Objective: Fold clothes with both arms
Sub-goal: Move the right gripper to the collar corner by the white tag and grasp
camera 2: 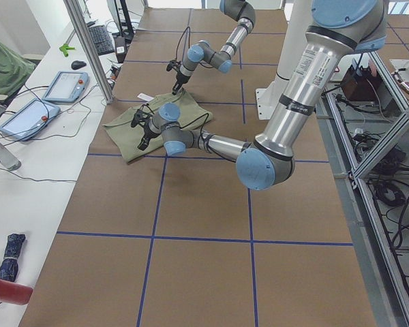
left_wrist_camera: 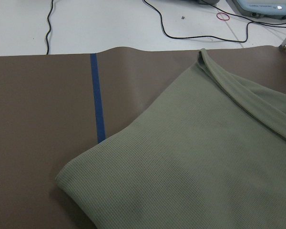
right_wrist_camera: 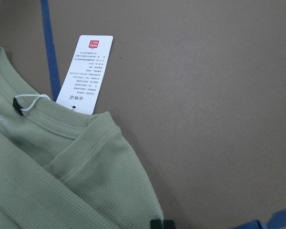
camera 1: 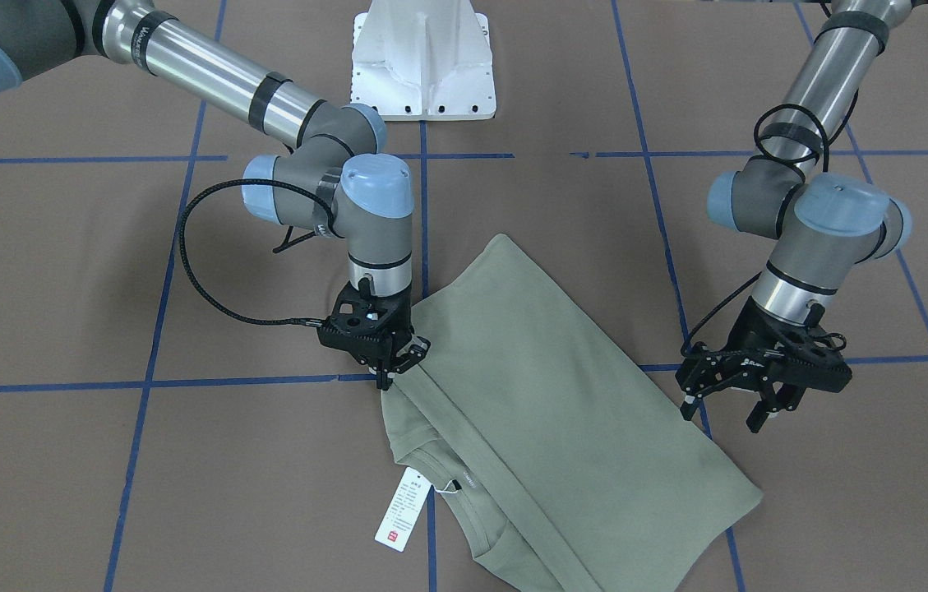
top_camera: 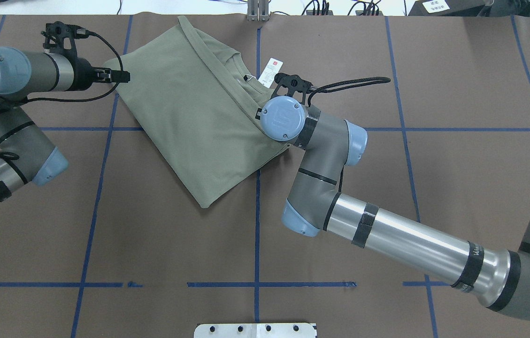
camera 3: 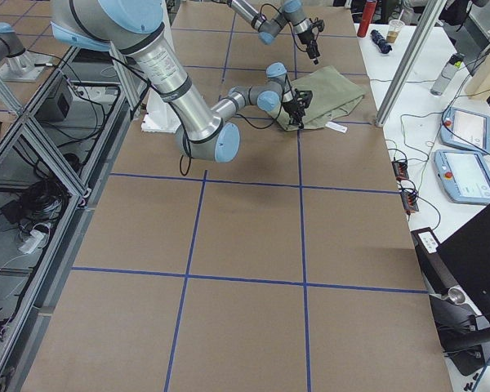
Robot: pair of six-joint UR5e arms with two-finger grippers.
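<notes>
Ribbed sage knit shirt (camera 1: 562,395), folded, roughly rectangular; right gripper (camera 1: 386,376) pinched on its edge; left gripper (camera 1: 722,418) wide

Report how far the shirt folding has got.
Done: the sage-green long-sleeved knit shirt lies folded into a narrow panel, no sleeves sticking out. In hand: the right gripper looks pinched on one edge; the left gripper hangs open beside the opposite edge. Left: the crosswise folds, probably.

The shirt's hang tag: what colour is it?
White hang tag with a red logo; right wrist view.
</notes>
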